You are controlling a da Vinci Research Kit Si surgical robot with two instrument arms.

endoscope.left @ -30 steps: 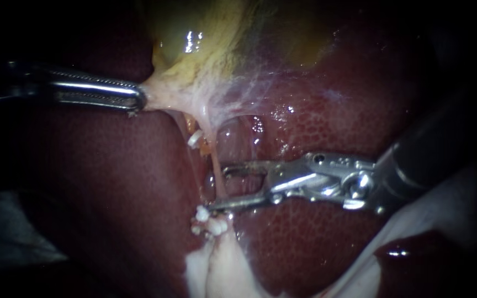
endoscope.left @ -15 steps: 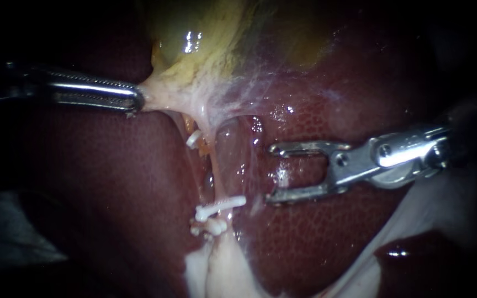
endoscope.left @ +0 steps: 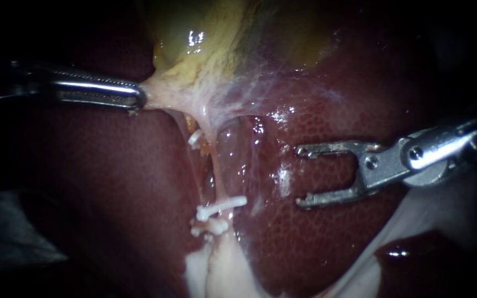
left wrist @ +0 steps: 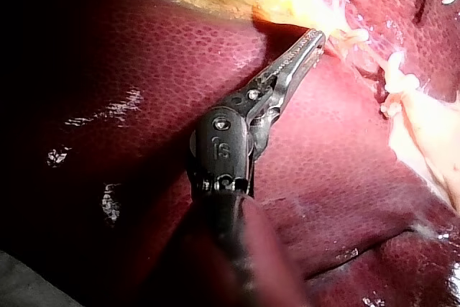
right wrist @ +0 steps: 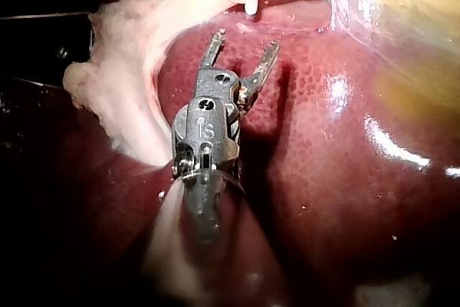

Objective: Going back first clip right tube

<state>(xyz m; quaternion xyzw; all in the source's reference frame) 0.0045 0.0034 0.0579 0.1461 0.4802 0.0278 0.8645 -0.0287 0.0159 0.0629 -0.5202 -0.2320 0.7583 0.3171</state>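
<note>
The right instrument holds nothing, jaws wide over the liver, near the clip on the tube. The left instrument pinches pale tissue of the gallbladder.

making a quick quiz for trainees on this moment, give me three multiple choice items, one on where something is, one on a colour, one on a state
1. Where does the right instrument stand relative to the clip across the tube?
A around the clip
B apart from it, over the liver
C hidden behind tissue

2. What colour is that clip?
A white
B black
C gold

3. How are the jaws of the left instrument?
A open, empty
B shut, empty
C shut on the pale tissue of the gallbladder

Key:
1 B, bare liver shows between its open jaws and the clip.
2 A, it shows white against the red tissue.
3 C, the tissue stretches taut from its closed tips.
</note>
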